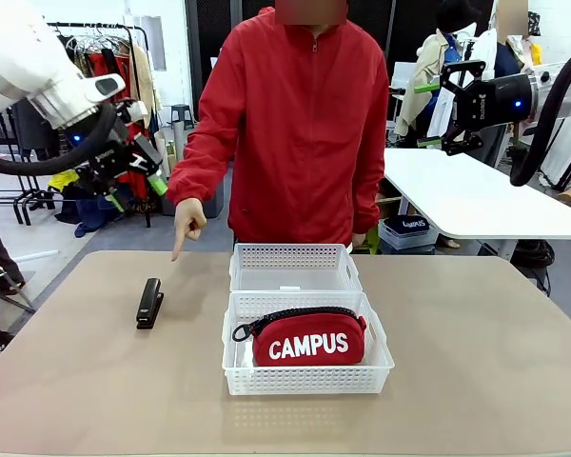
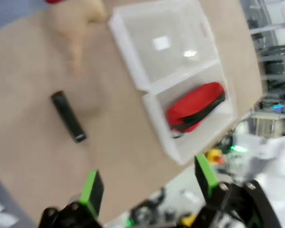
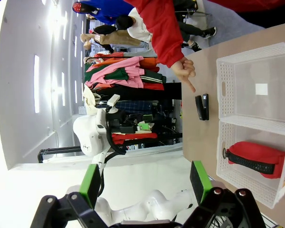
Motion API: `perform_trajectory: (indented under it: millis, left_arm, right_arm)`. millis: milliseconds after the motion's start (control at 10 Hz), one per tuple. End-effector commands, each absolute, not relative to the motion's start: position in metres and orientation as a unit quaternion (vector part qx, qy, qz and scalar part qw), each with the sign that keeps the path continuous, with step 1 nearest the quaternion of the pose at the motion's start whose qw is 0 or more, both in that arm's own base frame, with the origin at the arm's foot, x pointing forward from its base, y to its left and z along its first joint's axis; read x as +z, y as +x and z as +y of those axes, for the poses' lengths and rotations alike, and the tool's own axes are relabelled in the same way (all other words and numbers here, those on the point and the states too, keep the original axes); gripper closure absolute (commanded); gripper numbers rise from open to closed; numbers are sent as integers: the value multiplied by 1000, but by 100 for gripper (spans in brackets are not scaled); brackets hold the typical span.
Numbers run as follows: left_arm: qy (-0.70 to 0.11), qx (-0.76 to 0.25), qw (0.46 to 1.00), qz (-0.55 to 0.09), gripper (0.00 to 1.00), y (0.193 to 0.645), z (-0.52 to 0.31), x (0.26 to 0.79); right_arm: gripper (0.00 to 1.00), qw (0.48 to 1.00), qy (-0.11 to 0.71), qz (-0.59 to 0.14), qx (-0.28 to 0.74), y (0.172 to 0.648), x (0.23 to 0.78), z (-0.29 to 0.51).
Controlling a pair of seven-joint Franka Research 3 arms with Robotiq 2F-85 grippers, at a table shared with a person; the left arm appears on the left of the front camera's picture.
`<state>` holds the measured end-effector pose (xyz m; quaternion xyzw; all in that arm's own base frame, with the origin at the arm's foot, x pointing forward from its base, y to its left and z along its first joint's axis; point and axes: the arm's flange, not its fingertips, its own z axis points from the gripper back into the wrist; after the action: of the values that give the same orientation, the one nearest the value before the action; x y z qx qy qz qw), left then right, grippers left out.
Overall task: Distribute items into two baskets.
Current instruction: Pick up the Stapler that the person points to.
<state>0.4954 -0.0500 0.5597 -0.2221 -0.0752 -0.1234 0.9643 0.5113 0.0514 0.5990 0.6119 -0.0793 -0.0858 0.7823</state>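
Observation:
The red CAMPUS pouch point(image 1: 309, 338) lies inside the nearer white basket point(image 1: 243, 376); the farther basket point(image 1: 295, 257) behind it holds nothing. A slim black stapler point(image 1: 149, 303) rests on the table left of the baskets, and a person's finger point(image 1: 178, 249) points down toward it. My left gripper point(image 1: 135, 187) hangs open high above the table's left side; its wrist view looks down on the stapler point(image 2: 68, 117), the pouch point(image 2: 195, 113) and both baskets point(image 2: 133, 52). My right gripper point(image 1: 436, 114) is open, raised at the upper right, far from everything; its view shows the stapler point(image 3: 202, 107) and pouch point(image 3: 255, 159).
The tan table point(image 1: 476, 362) has free room on the right and along the front. A white table point(image 1: 476, 195) stands behind at the right, with clothes racks point(image 1: 95, 57) at the back left.

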Motion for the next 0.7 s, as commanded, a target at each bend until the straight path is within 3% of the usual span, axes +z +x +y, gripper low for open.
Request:
perform_trajectory:
  millis: [0,300,600]
  left_arm:
    - [-141,-152,973,-101,0,490,-55,541]
    - [-65,-130,983,-111,0,488,-63,517]
    - [-74,-149,980,-111,0,497,-61,515]
  right_arm:
    - [0,781,614,-74,-91,511,601,53]
    - [0,781,614,-74,-91,511,601,53]
    - [0,781,614,-74,-91,511,601,53]
